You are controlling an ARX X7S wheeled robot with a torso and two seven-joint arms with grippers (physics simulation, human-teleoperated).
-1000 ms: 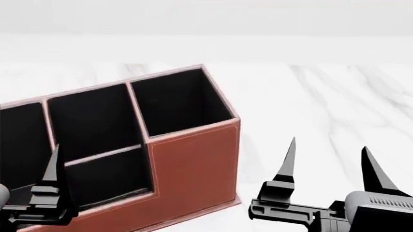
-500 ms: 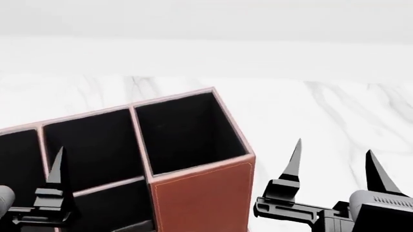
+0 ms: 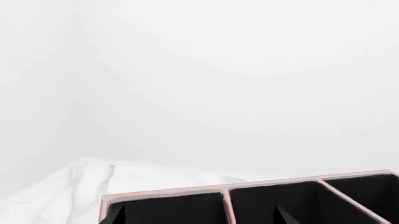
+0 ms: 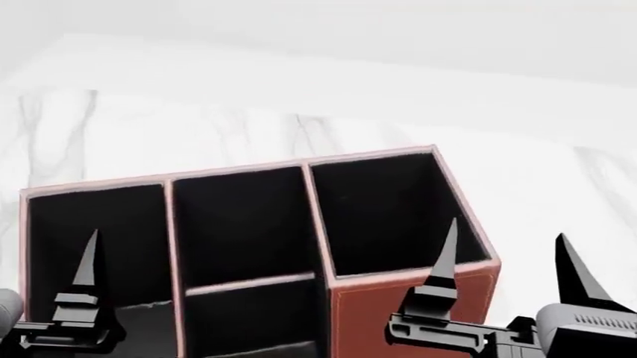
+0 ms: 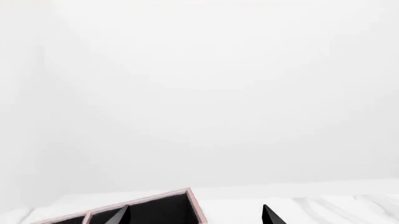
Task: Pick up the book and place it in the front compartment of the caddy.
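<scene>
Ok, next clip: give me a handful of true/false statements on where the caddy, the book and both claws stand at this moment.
1. The caddy stands upright on the marble table. True.
2. The book is lodged in the middle column. False: no book shows in any view, and the cells seen are bare and black.
3. The right claw is open and holds nothing. True.
4. A low divider splits the middle column. True.
5. The left claw is shut on the caddy's wall. False: only one finger shows in the head view, and the wrist view shows two tips spread apart, gripping nothing.
</scene>
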